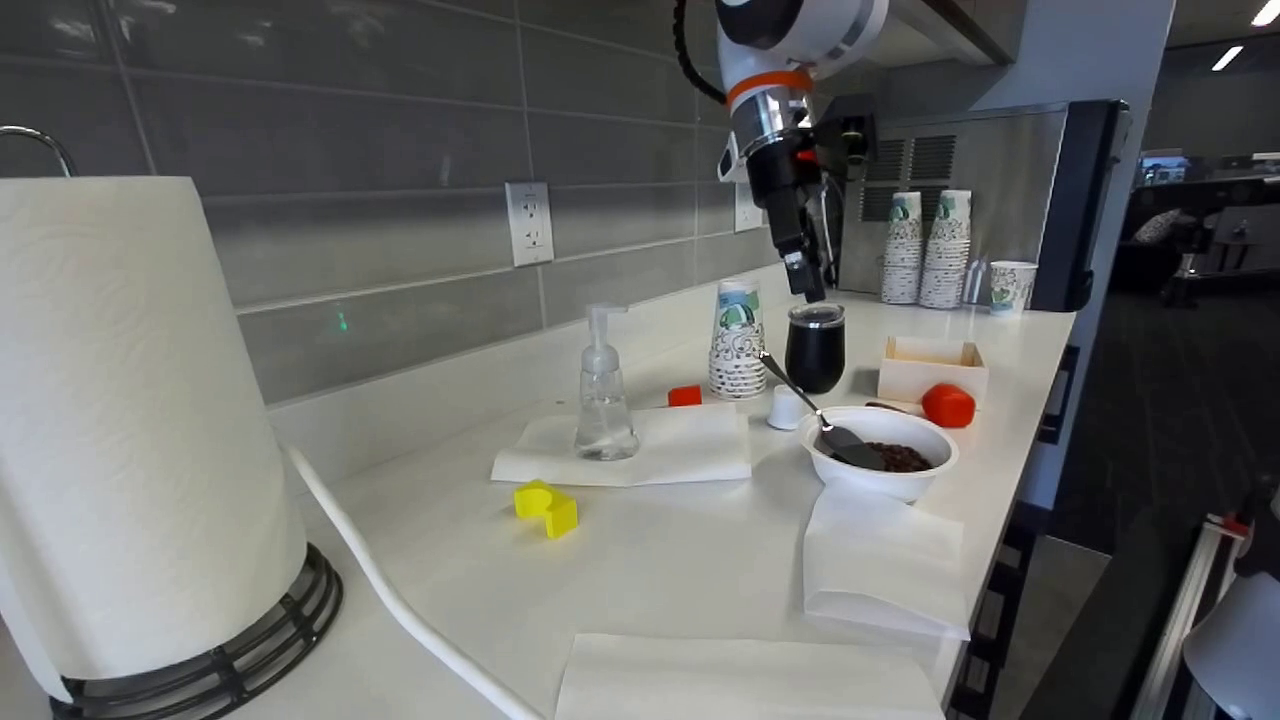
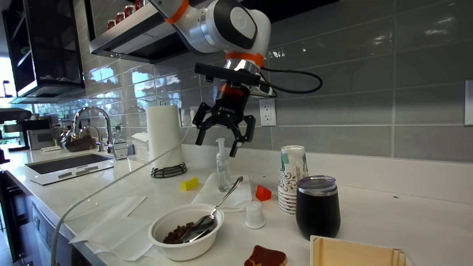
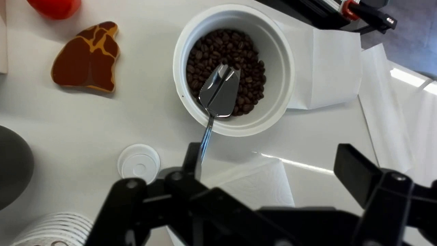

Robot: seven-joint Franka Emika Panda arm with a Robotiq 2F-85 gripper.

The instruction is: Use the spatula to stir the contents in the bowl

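Observation:
The white bowl [image 1: 880, 485] stands on the counter in both exterior views [image 2: 184, 253] and in the wrist view [image 3: 278, 68]. It holds the contents, dark brown bean-like pieces [image 3: 251, 78], also visible in both exterior views [image 1: 900, 458] [image 2: 176, 233]. The shiny metal spatula [image 3: 223, 95] leans in the bowl, its flat head on the contents and its handle [image 2: 226, 197] slanting up over the rim [image 1: 790, 385]. My gripper [image 2: 217, 146] is open and empty above the counter, apart from the spatula. In the wrist view its fingers [image 3: 268, 157] are wide apart; one finger hides the handle's end.
A black tumbler [image 2: 317, 210], stacked paper cups [image 2: 292, 177], a small white cup [image 2: 255, 215] and a pump bottle [image 1: 605, 400] stand near the bowl. A toy steak [image 3: 88, 58], wooden box [image 1: 930, 370], red block [image 2: 263, 193] and yellow block [image 1: 545, 507] lie around. A white cable [image 1: 400, 600] crosses the counter.

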